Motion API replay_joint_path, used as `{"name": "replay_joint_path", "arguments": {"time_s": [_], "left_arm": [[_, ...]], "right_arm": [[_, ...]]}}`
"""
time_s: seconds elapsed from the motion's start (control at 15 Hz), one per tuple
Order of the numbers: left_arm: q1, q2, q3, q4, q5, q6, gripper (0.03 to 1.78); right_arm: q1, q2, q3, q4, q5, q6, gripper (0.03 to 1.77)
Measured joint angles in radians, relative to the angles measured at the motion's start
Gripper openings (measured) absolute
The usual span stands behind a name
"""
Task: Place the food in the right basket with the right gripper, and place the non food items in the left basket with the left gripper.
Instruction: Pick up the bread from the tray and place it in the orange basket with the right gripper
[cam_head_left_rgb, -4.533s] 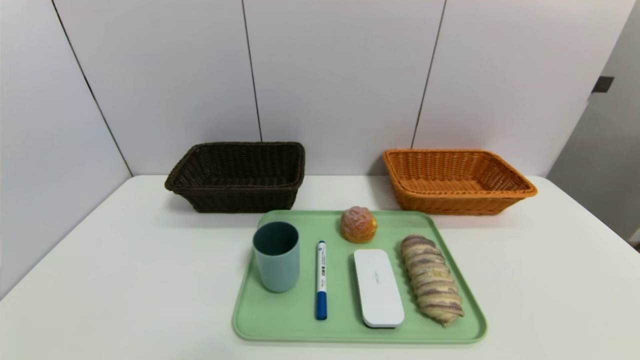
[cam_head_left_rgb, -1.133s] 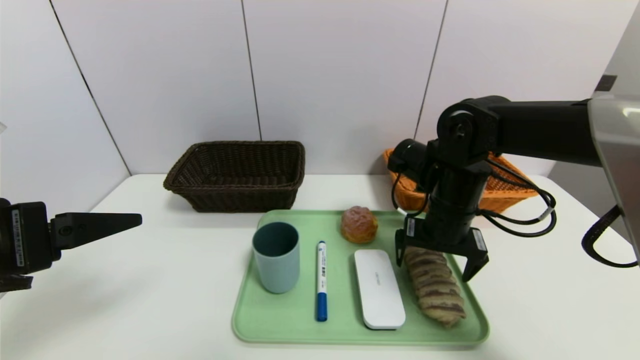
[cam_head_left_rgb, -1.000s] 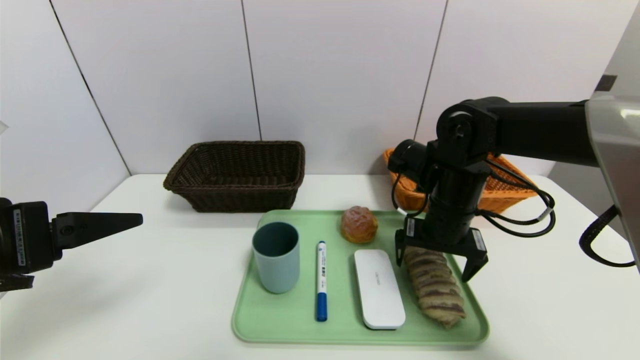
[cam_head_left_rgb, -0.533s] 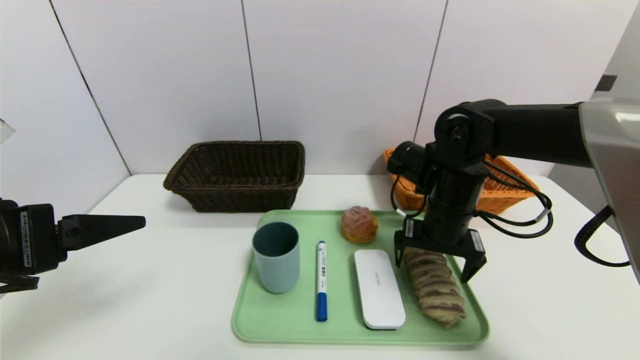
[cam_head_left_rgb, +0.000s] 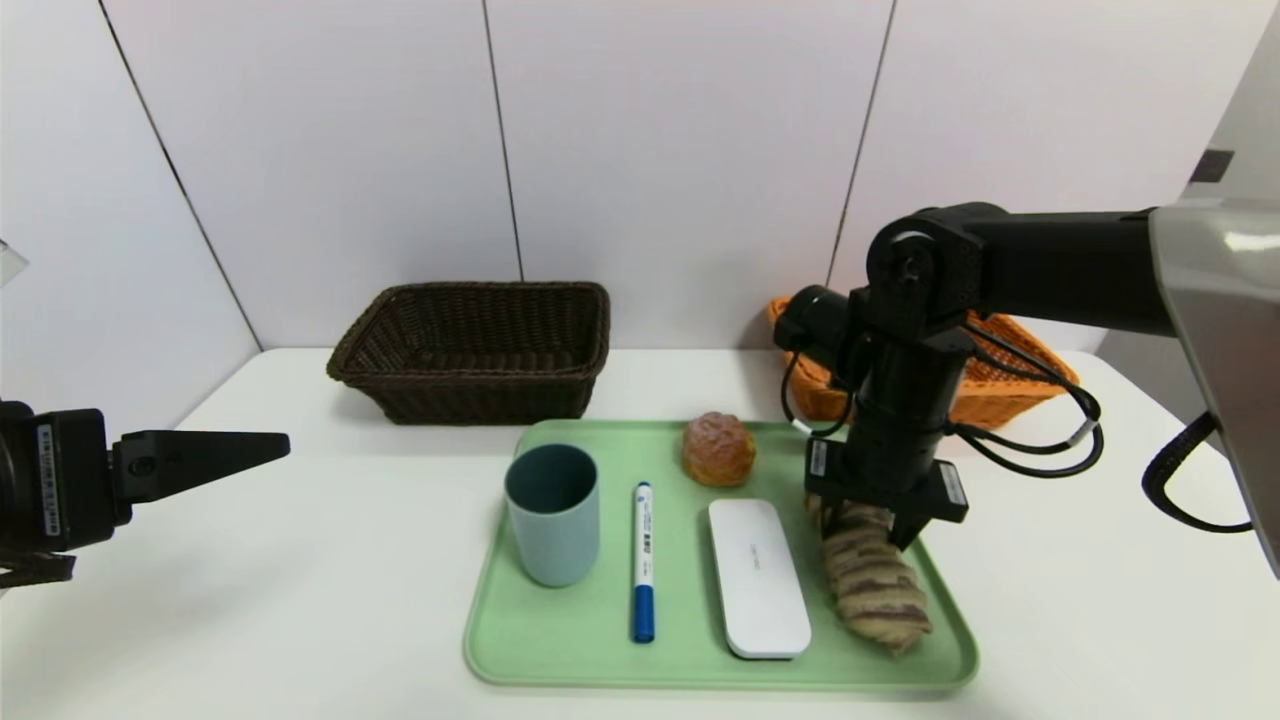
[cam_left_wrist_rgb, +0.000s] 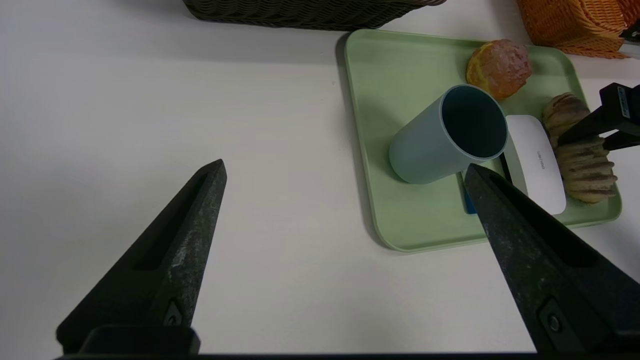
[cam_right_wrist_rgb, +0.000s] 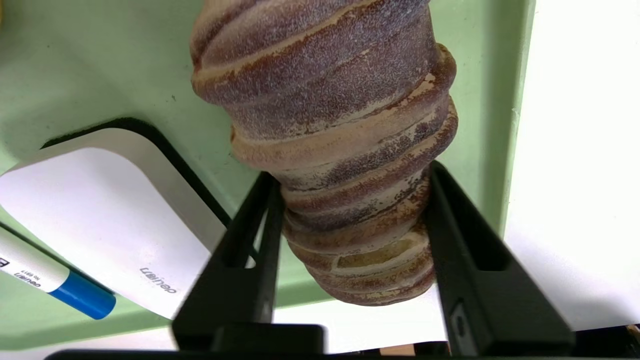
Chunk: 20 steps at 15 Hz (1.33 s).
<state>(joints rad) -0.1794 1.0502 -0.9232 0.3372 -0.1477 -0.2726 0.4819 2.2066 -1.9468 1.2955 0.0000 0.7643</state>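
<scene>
A white table (cam_head_left_rgb: 300, 600) runs across the view, and on it lies a green tray (cam_head_left_rgb: 560, 655) carrying five things. Behind the tray, on the robot's left, sits a dark brown basket (cam_head_left_rgb: 470, 395); behind it on the right sits an orange basket (cam_head_left_rgb: 1000, 405), partly hidden by the robot's right arm (cam_head_left_rgb: 1060, 265). The right gripper (cam_right_wrist_rgb: 352, 177) reaches down to the long twisted loaf (cam_right_wrist_rgb: 340, 150) at the tray's right side, one finger against each flank, the jaws partway open around its width; the loaf rests on the tray. The left gripper (cam_left_wrist_rgb: 345, 162) waits over the table to the left of the tray, jaws wide apart, holding nothing. Beside the loaf lies a flat white case (cam_head_left_rgb: 760, 580); at the tray's left side a grey-blue cup (cam_head_left_rgb: 555, 530) stands upright. Smaller still, a round bun (cam_head_left_rgb: 718, 450) sits near the tray's back edge, and a slim white marker (cam_head_left_rgb: 643, 560) with a blue cap lies between cup and case. The step in hand looks to be gripping the first piece of food; neither basket's load has left the tray. The next move calls for a firm but gentle squeeze, then a straight lift clear of the case and the tray's rim, and a carry back to the orange basket.
</scene>
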Motion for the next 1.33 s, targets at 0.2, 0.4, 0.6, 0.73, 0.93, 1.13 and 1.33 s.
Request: {"name": "replay_joint_path", "arguments": {"time_s": [0.2, 0.4, 0.6, 0.73, 0.93, 1.13, 1.33], "left_arm": [[0.000, -0.002, 0.000, 0.002, 0.000, 0.000, 1.69], [0.000, -0.003, 0.001, 0.002, 0.000, 0.000, 1.69], [0.000, -0.004, 0.001, 0.002, 0.000, -0.001, 1.69], [0.000, -0.004, 0.002, 0.002, -0.001, -0.003, 1.69], [0.000, -0.009, 0.008, 0.003, -0.001, -0.003, 1.69], [0.000, -0.016, 0.009, 0.003, -0.001, -0.003, 1.69], [0.000, -0.020, 0.009, 0.003, 0.000, -0.003, 1.69]], "right_arm": [[-0.006, 0.001, 0.000, 0.001, 0.005, 0.000, 0.10], [-0.011, -0.019, 0.000, 0.005, 0.009, 0.001, 0.10], [-0.016, -0.070, 0.000, 0.019, 0.038, 0.002, 0.10], [-0.019, -0.135, 0.000, 0.042, 0.086, 0.000, 0.10], [-0.027, -0.274, 0.000, 0.044, 0.169, -0.011, 0.10], [-0.063, -0.417, 0.000, -0.052, 0.240, -0.067, 0.10], [-0.168, -0.491, 0.001, -0.286, 0.313, -0.068, 0.10]]}}
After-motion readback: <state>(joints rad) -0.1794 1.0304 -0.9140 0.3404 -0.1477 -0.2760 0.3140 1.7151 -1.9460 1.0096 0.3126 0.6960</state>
